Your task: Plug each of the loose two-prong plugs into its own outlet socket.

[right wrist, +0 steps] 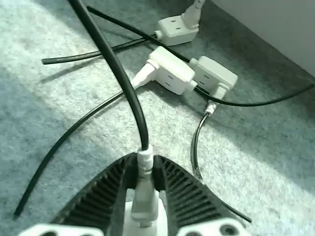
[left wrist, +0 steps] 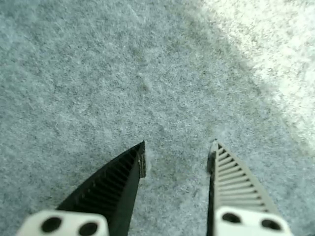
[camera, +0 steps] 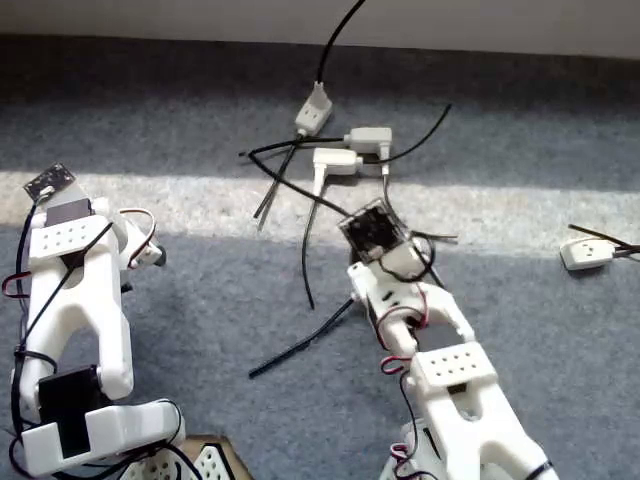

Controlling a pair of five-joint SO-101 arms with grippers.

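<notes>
Pinching the white two-prong plug (right wrist: pixel 142 196) on its black cord (right wrist: pixel 118 73) in the right tool (right wrist: pixel 143 160), near the white plastic outlet sockets (right wrist: pixel 172 73), left tool (left wrist: pixel 177 157) hanging spread, likely risking the stiff cord twisting prongs off-line.

Probably a robotics lab or test room: a white left arm (camera: pixel 75 300) and right arm (camera: pixel 450 385) stand on grey carpet-like covering (camera: pixel 220 290) strewn with outlet sockets and cords. A pale wall (camera: pixel 500 25) runs behind, and a sunlight band (camera: pixel 200 205) crosses the covering.
</notes>
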